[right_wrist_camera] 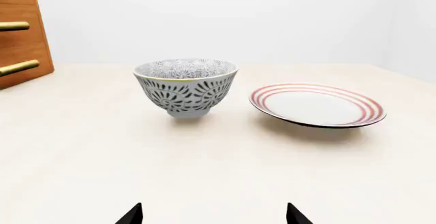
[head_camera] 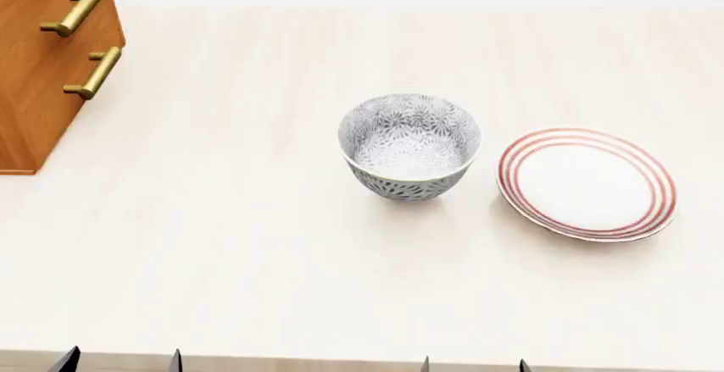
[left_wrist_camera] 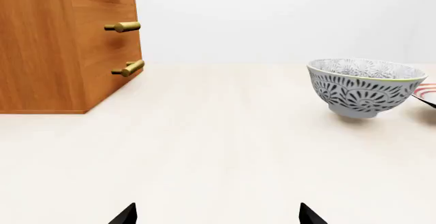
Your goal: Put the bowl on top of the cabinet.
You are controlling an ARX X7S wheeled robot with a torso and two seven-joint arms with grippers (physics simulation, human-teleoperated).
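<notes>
Left claw (head_camera: 119, 360) and right claw (head_camera: 473, 365) gape, empty.

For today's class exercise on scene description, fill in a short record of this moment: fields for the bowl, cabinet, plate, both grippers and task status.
bowl: upright on the table, empty, ungrasped
cabinet: far left of the head view, brass handles facing the table
plate: red-ringed, right of the bowl, apart from it
left gripper: open, near table edge, empty
right gripper: open, near table edge, empty
task status: bowl not yet lifted
</notes>
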